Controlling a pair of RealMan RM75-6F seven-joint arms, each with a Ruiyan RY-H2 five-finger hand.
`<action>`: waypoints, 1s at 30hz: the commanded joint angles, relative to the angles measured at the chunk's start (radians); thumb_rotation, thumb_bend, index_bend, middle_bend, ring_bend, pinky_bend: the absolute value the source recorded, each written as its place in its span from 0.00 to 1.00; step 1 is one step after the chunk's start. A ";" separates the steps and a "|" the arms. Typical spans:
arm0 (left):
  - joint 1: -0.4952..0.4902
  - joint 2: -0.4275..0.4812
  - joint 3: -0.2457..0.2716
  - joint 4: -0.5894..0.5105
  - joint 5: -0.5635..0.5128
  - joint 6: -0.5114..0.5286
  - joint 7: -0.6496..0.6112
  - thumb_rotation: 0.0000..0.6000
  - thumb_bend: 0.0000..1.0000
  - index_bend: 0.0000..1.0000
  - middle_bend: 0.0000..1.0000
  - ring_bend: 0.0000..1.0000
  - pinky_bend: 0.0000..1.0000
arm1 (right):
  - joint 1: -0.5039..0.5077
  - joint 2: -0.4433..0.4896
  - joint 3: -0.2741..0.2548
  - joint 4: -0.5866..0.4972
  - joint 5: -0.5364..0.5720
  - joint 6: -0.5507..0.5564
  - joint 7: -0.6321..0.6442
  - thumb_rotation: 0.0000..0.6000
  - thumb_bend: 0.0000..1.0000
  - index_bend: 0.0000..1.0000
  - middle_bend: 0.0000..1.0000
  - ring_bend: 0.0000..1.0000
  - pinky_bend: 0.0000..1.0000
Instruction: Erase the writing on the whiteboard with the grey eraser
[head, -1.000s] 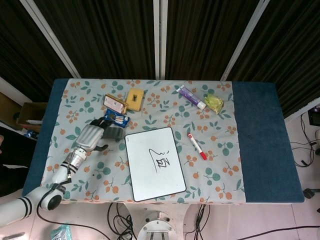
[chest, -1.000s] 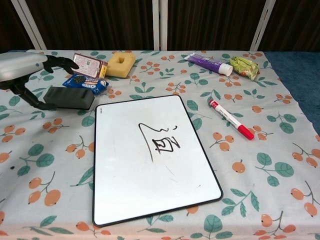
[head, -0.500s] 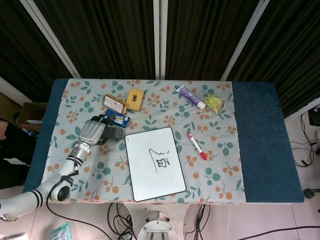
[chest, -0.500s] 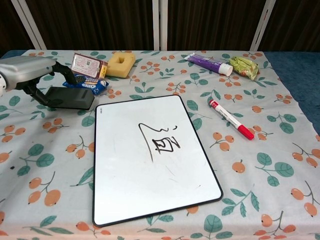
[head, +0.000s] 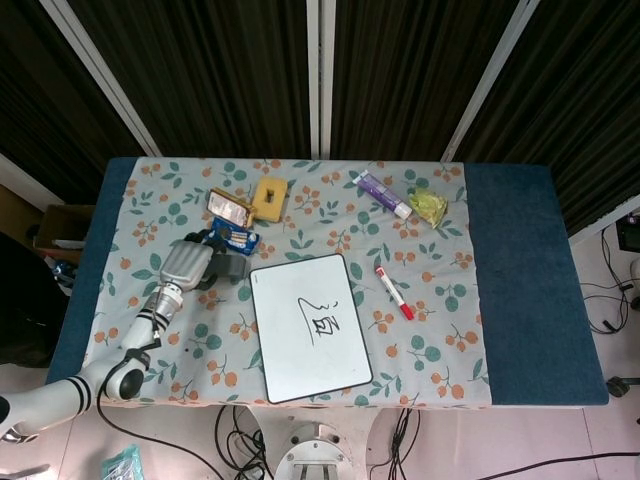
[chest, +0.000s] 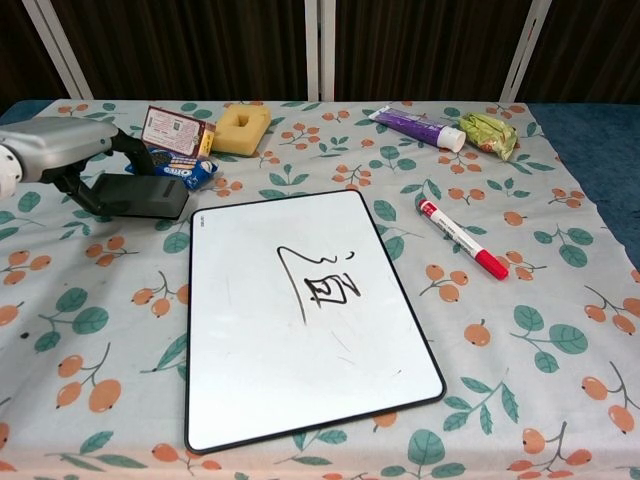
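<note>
The grey eraser (chest: 140, 195) (head: 232, 268) lies flat on the flowered cloth, just left of the whiteboard's far left corner. My left hand (chest: 62, 150) (head: 185, 265) hovers over its left end with the fingers apart. The thumb reaches down at the eraser's near left side and the other fingers (chest: 138, 152) arch over its far edge. The whiteboard (chest: 250, 380) (head: 290, 350) lies at the table's front middle with black writing (chest: 322, 282) (head: 325, 320) at its centre. My right hand shows in neither view.
A blue biscuit pack (chest: 178, 168) sits right behind the eraser, with a small box (chest: 172, 128) and a yellow sponge (chest: 243, 128) beyond. A red marker (chest: 462, 238) lies right of the board. A purple tube (chest: 415, 127) and a green packet (chest: 490, 132) are at the back right.
My left hand has moved right and forward over the eraser, and its fingers have come down around it. In the last half second it has barely shifted. The eraser has stayed put.
</note>
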 joint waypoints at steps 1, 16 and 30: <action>-0.003 -0.004 0.001 0.003 -0.007 -0.001 0.005 1.00 0.32 0.37 0.36 0.15 0.20 | 0.000 -0.001 -0.001 0.003 0.001 -0.001 0.003 1.00 0.37 0.00 0.00 0.00 0.00; 0.016 0.014 0.007 -0.052 0.029 0.093 -0.009 1.00 0.41 0.49 0.49 0.31 0.26 | -0.003 -0.009 -0.004 0.027 0.009 -0.006 0.017 1.00 0.37 0.00 0.00 0.00 0.00; 0.020 0.042 0.069 -0.319 0.194 0.201 0.074 1.00 0.42 0.54 0.56 0.43 0.28 | -0.008 -0.021 -0.009 0.045 0.019 -0.011 0.032 1.00 0.37 0.00 0.00 0.00 0.00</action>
